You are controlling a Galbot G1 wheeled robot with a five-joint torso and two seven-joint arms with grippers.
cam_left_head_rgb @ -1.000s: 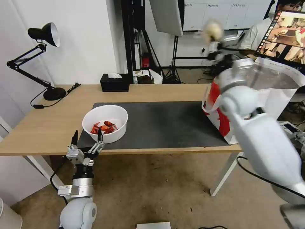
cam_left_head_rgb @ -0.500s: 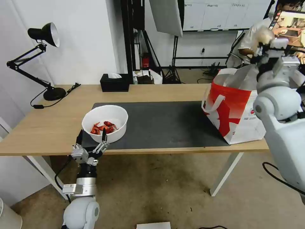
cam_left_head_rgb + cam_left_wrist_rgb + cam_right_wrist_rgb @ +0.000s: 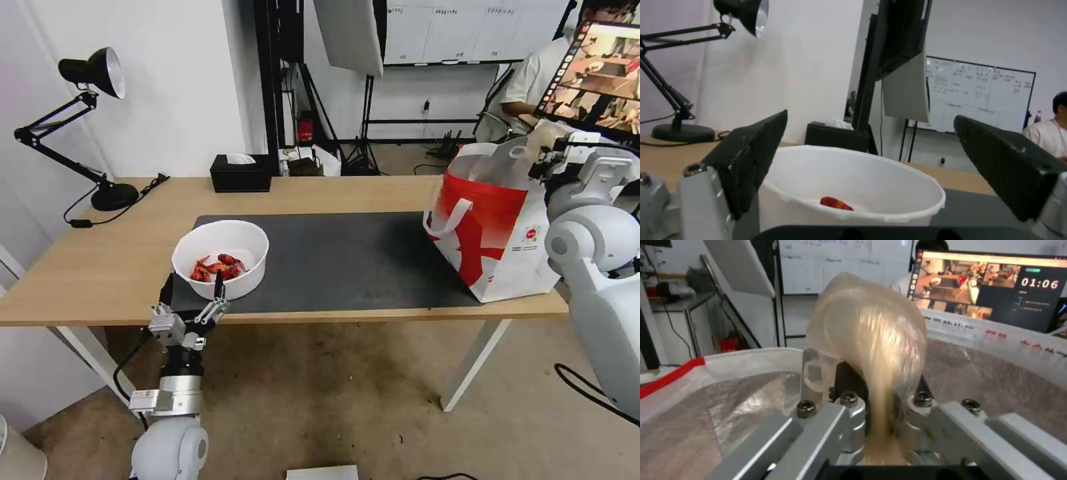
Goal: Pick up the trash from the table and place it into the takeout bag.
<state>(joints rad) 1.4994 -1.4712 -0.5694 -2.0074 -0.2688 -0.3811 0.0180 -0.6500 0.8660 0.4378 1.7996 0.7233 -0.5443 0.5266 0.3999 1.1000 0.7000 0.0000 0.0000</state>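
The right gripper (image 3: 543,150) has dropped lower over the bag (image 3: 493,227), fingers pinching the lump (image 3: 871,340). Left gripper (image 3: 193,293) waits, fingers spread, by the bowl (image 3: 223,257) at the bench's (image 3: 100,267) front edge.

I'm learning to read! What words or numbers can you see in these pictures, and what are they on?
"01:06": on the computer screen behind the takeout bag.
Small red logo on the bag: too small to read.
Whiteboard writing: too blurred to read.
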